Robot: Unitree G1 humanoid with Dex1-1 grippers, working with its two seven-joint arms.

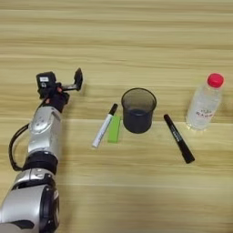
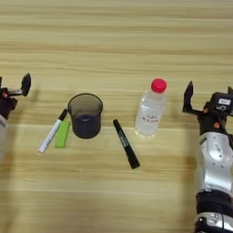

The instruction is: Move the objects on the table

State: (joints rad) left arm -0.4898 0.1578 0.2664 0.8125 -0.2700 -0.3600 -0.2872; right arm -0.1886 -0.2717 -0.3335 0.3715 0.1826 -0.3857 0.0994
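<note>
1. The table [image 1: 136, 27] was a broad flat surface of light yellowish wood, with lengthwise grain stripes and plank seams running across the view.
2. The left arm [image 1: 43, 136], a rounded silver shell with black joints and a black cable looping at its side, lay over the left of the table. Its left gripper [image 1: 68, 84] was held above bare wood, well apart from every object; one black finger [image 1: 78, 78] stuck up and the other was hidden, so how far it was spread could not be told. It gripped nothing.
3. The right arm [image 2: 214, 159], of the same silver and black build, stood at the right edge. The right gripper [image 2: 207, 98] sat near the bottle without touching it. One black finger [image 2: 188, 96] showed at the gripper's left side with a wide gap to the body, so it looked spread, and it was empty.
4. The clear plastic bottle [image 2: 149, 109] stood upright right of centre, with a red cap and a pale label.
5. A dark translucent cup [image 1: 138, 110], round and open-topped, stood at the middle.
6. A black marker [image 1: 179, 138] lay slantwise between cup and bottle.
7. The slim white marker [image 1: 103, 126] with a black cap lay left of the cup, just beside a flat green block [image 1: 114, 129].
</note>
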